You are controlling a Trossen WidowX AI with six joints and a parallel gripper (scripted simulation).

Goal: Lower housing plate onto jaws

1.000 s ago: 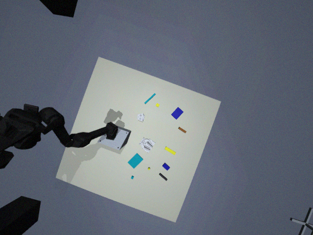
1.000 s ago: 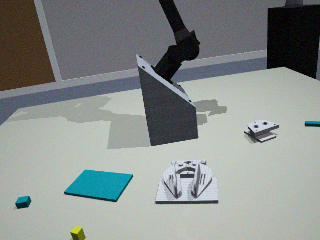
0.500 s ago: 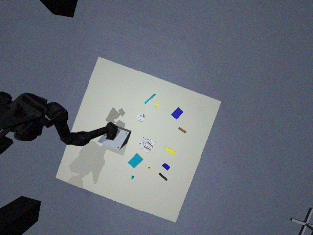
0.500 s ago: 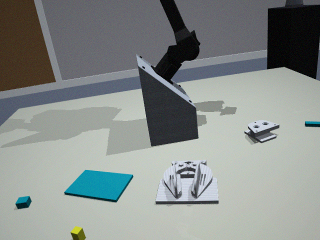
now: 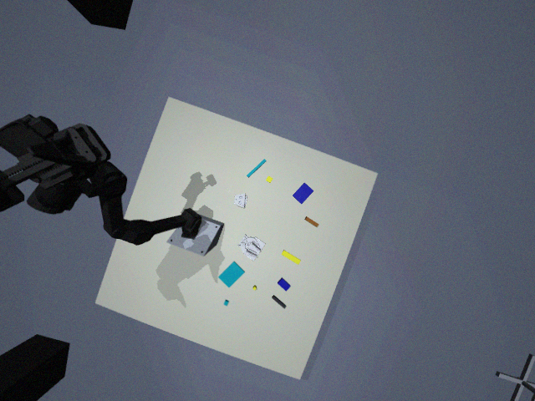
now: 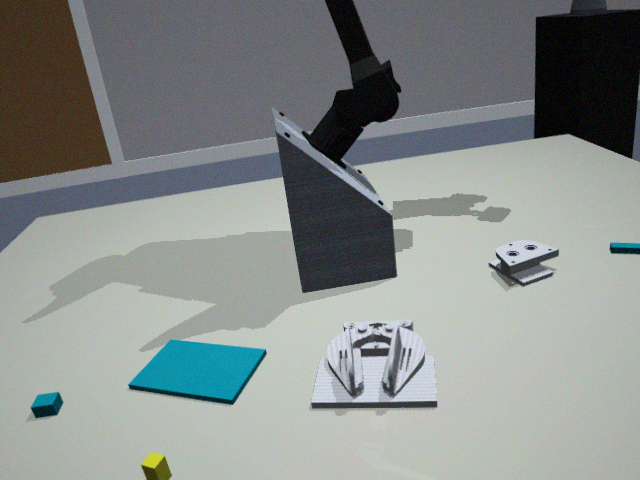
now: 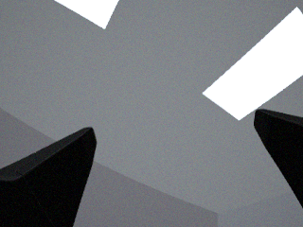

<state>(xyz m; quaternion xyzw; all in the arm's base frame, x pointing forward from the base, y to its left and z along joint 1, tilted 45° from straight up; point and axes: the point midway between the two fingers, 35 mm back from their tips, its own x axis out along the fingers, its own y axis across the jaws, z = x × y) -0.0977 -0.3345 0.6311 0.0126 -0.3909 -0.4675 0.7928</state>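
The housing plate (image 5: 243, 204) (image 6: 540, 251) is a small white plate with two round holes. It lies on a low white stand, apart from the jaw assembly. The white base (image 6: 372, 398) lies flat on the table. On it, the left jaw (image 6: 339, 356) and right jaw (image 6: 409, 355) stand with a gap between their tips. Round stubs show near the rear of the jaws. My gripper (image 7: 176, 127) is open and empty in the wrist view, facing the ceiling and walls, far from both plate and jaws. Its fingers are out of view in the exterior view.
A wedge-shaped mount (image 5: 192, 242) (image 6: 336, 227) carries my arm behind the jaw assembly. A teal slab (image 5: 231, 274) (image 6: 199, 369) lies beside the assembly. A teal bar (image 5: 256, 168), blue slab (image 5: 303, 192), brown bar (image 5: 311, 221) and yellow bar (image 5: 291, 256) lie around.
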